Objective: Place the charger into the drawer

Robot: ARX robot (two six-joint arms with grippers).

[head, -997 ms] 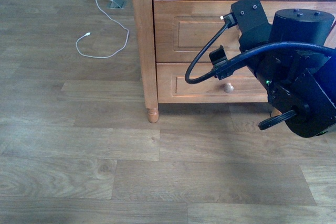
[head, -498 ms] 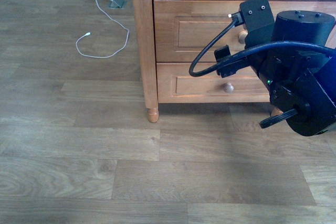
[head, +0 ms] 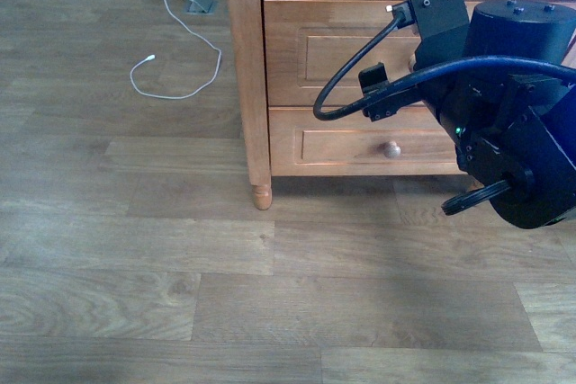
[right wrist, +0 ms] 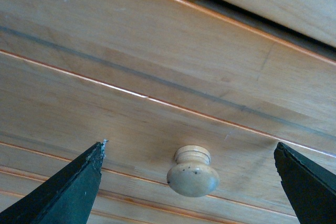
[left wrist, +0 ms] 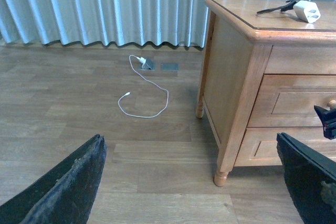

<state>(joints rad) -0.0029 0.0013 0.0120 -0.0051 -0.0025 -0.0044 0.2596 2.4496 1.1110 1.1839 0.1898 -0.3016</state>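
Two fingers of right gripper (right wrist: 189, 145), spread and empty, now flank upper drawer (head: 297, 51) knob (right wrist: 192, 172), closer than half second ago. Drawer shut; charger (left wrist: 307, 11) on cabinet (left wrist: 236, 77) top. Opening pull likely next.

In the front view the right arm (head: 513, 132) hides the drawer's (head: 333, 51) right half. Frame edges crop the left fingers (left wrist: 63, 187) and right fingers (right wrist: 58, 192).

Drawer (right wrist: 157, 77): light-brown wood front, recessed panel with grooved border.
Knob (right wrist: 192, 174): round, pale, speckled, on the panel.
Right claw (right wrist: 189, 147): dark fingers (right wrist: 71, 190) spread wide, knob between them, apart from both.
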